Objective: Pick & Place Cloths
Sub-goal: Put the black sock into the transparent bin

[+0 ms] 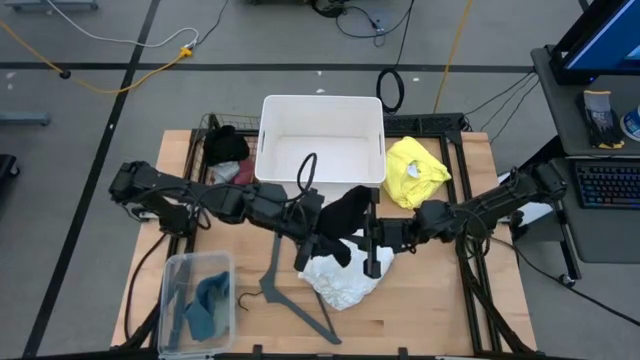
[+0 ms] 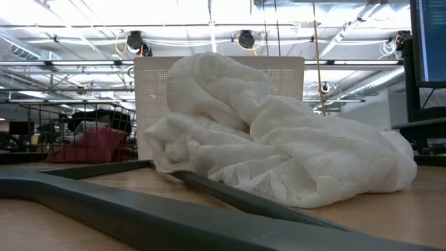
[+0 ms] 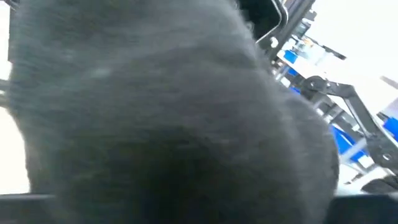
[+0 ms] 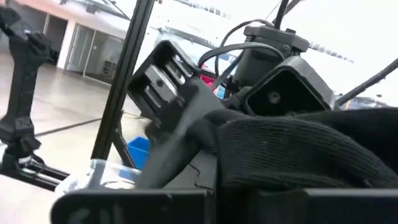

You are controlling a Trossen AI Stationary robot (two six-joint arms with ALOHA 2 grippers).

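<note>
- The teal cloth [image 1: 205, 303] lies in the clear plastic bin [image 1: 172, 268] at the table's near left corner. It seems settled and at little risk.
- A black cloth [image 1: 226, 143] and a maroon cloth [image 1: 228, 172] sit in the wire basket [image 1: 208, 128] just left of the white tub [image 1: 322, 108]. They look safe unless an arm sweeps over them.
- The grey hanger [image 1: 300, 308] lies on the wood, touching the lacy white cloth [image 2: 279, 150]. A dragged garment could catch it and pull it along.
- The left gripper [image 1: 322, 243] hangs mid-table above the lacy cloth, with a black cloth [image 1: 348, 212] draped over it. The left wrist view is filled with dark fabric, so I cannot tell how its jaws stand or whether they really pinch the cloth. If they only brush it, the cloth may slide off onto the white one below.
- The right gripper [image 1: 374, 240] is just beside it, jaws closed. The same black cloth lies across its front in the right wrist view. Both arms pulling apart could stretch or tear it. If one lets go early, it could fall outside the tub.
- The two wrists are very near each other, and a careless swing could knock them together.
- The yellow cloth [image 1: 414, 170] rests right of the tub, near the right arm's path, and could be nudged off.
</note>
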